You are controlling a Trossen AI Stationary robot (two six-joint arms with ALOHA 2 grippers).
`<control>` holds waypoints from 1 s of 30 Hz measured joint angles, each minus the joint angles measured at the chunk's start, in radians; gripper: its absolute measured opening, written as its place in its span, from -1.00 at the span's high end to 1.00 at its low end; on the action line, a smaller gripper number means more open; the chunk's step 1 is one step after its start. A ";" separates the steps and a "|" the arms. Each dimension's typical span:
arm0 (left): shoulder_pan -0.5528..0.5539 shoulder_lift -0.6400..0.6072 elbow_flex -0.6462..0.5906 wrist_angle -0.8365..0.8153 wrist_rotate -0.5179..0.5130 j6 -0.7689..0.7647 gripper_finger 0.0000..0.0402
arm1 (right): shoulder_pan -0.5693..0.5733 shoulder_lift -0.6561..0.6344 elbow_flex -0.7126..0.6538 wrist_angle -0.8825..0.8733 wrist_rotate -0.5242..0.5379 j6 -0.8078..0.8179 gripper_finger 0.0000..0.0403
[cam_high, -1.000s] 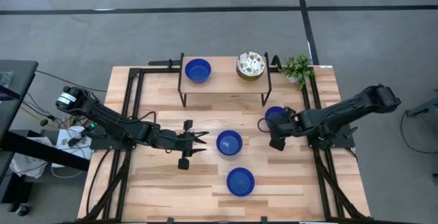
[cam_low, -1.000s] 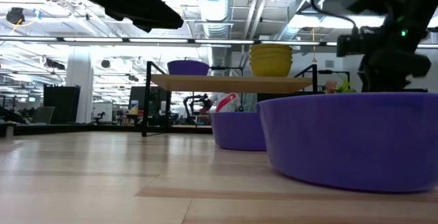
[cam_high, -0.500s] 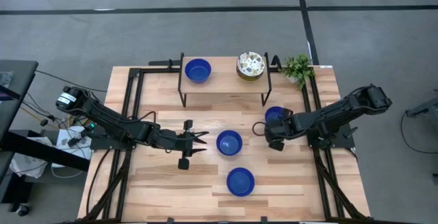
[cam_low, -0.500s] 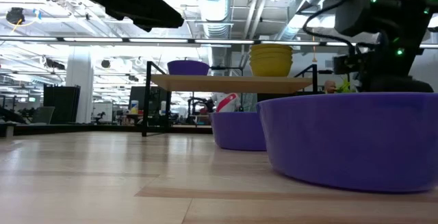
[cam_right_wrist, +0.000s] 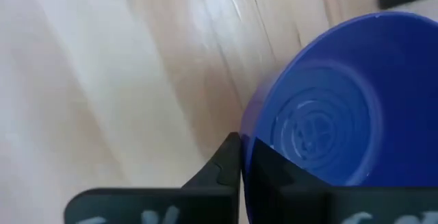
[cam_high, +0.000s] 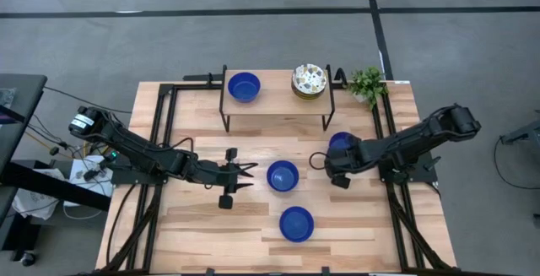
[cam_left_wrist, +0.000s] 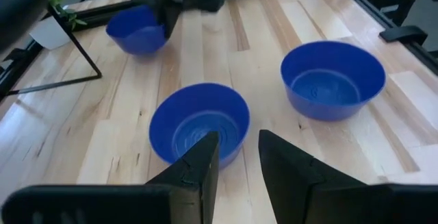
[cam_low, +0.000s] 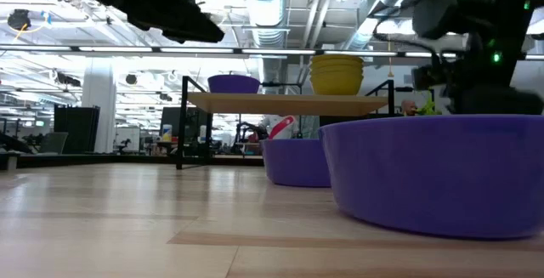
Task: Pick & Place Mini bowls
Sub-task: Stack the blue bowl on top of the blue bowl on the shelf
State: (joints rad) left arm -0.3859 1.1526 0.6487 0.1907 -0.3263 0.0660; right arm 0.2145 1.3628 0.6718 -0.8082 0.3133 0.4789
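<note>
Three blue mini bowls are on the table: one (cam_high: 283, 175) in the middle, one (cam_high: 296, 224) nearer the front edge, and one (cam_high: 341, 140) at the right, half hidden under my right gripper (cam_high: 332, 163), which is shut on it. A fourth blue bowl (cam_high: 244, 86) and a stack of patterned bowls (cam_high: 309, 81) stand on the raised shelf (cam_high: 274, 105). My left gripper (cam_left_wrist: 236, 159) hovers open just left of the middle bowl (cam_left_wrist: 198, 121), touching nothing. My right gripper holds the right blue bowl by its rim (cam_right_wrist: 244, 129). One finger (cam_right_wrist: 267, 172) is inside the bowl and the other finger (cam_right_wrist: 226, 166) outside, the wall pinched between them. The fingers come steeply from above. In the left wrist view the bowl (cam_left_wrist: 139, 31) sits on the table.
A small green plant (cam_high: 367, 84) stands at the back right beside the shelf. Black frame rails (cam_high: 160, 132) run along both sides of the table. Bare wood lies at the front left (cam_high: 194, 225).
My right gripper has sunk a little over the right blue bowl and shifted slightly toward the table's left. The bowls have stayed where they were.
</note>
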 joint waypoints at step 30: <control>-0.156 -0.302 -0.120 -0.223 -0.444 -0.232 0.48 | -0.108 0.276 1.039 -0.064 -0.036 -0.676 1.00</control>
State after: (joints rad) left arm -0.5420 0.8505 0.5284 -0.0320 -0.7700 -0.1658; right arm 0.1063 1.6384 1.7105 -0.8727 0.2774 -0.1966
